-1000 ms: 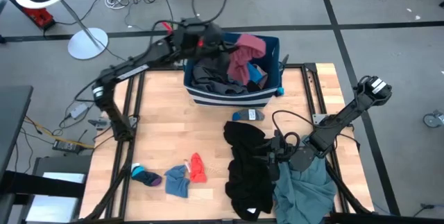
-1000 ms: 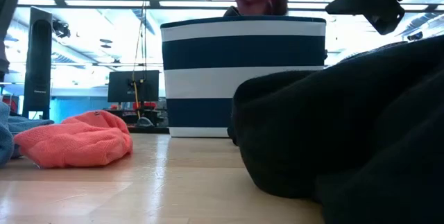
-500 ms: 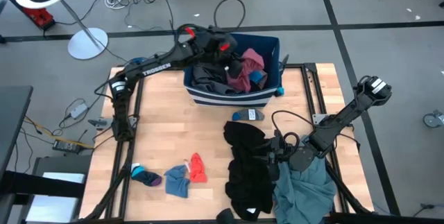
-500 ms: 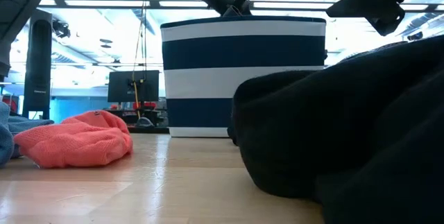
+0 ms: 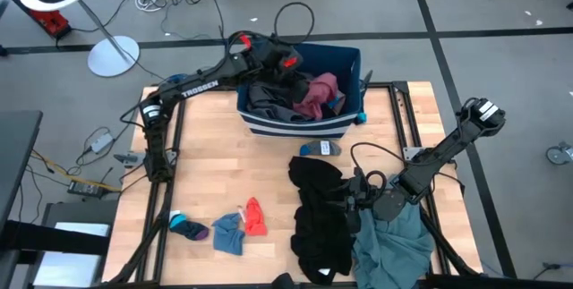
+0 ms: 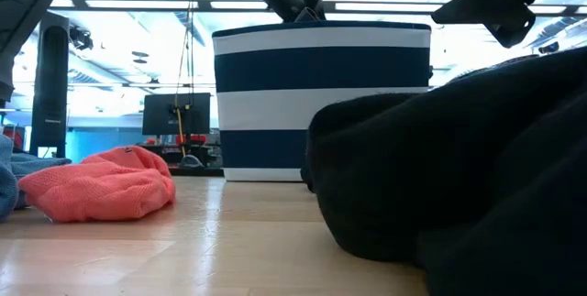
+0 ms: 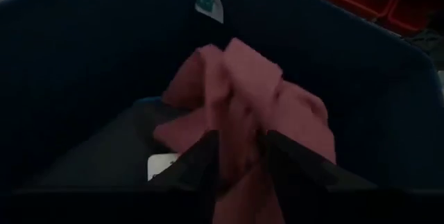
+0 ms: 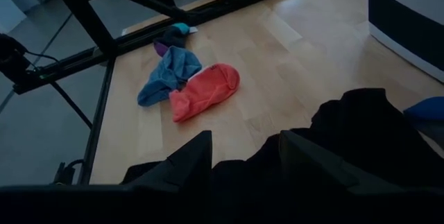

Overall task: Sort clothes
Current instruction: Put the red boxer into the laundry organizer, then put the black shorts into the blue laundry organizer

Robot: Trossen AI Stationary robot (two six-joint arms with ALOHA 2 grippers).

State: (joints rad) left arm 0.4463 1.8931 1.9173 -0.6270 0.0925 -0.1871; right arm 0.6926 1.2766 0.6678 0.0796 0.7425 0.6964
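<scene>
My left gripper [image 5: 298, 74] reaches over the navy, white-striped bin [image 5: 351, 56], open. The dusty pink garment [image 7: 243, 106] lies in the bin on dark grey clothes [image 5: 267, 97], and its top shows between my left fingers. My right gripper [image 5: 352, 201] stands open well above the black garment [image 5: 319, 222], which lies spread on the table's near right. Beside the black garment and under my right arm lies the teal-grey garment [image 5: 394, 246]. My left gripper [image 7: 239, 160] comes at the pink garment's raised fold [image 7: 232, 123] slanting down into the bin. The fold stands between the open fingers. I cannot tell whether either finger touches it. The garment rests on the clothes in the bin.
A small blue piece [image 5: 320, 148] lies in front of the bin. At the near left lie a red piece [image 5: 255, 217], a blue piece [image 5: 227, 233] and a small teal and purple piece [image 5: 189, 228]. Bare wood shows between these and the bin. Black frame rails edge the table.
My left gripper has gone down over the bin and opened. The pink garment, which hung from it above the bin's rim, has dropped into the bin onto the dark grey clothes.
</scene>
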